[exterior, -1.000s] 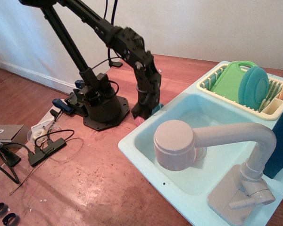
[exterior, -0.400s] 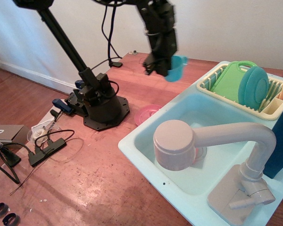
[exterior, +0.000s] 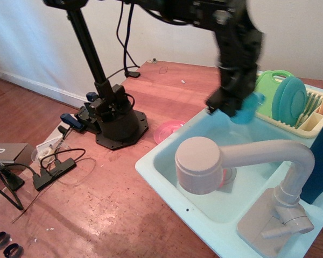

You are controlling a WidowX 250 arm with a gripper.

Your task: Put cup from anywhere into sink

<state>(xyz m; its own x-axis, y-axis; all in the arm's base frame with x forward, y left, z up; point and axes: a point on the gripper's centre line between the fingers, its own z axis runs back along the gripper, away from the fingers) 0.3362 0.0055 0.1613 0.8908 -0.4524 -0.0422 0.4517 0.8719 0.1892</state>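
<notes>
Fingers of the black gripper [exterior: 230,109] clamp the one teal-blue cup [exterior: 245,108], holding it in the air in the upper right of the frame, above the far end of the sink [exterior: 167,174] basin and just in front of the dish rack [exterior: 307,126]. Motion blur softens the cup, but it looks tilted, its long axis leaning, with the wider end up and to the right and the narrower end down toward the basin. It touches neither the sink nor the rack.

One pale aqua sink fills the lower right, with one bulky beige-grey faucet [exterior: 242,161] arching over the basin, its round head near the picture's centre. One cream dish rack sits at the sink's far right corner, holding one green board [exterior: 267,86] and one round teal plate [exterior: 289,100], both standing on edge. One pink plate [exterior: 168,130] lies flat on the wooden table [exterior: 97,204], just beside the sink's left rim. One robot arm rises from a black base [exterior: 116,122] at left of centre.
</notes>
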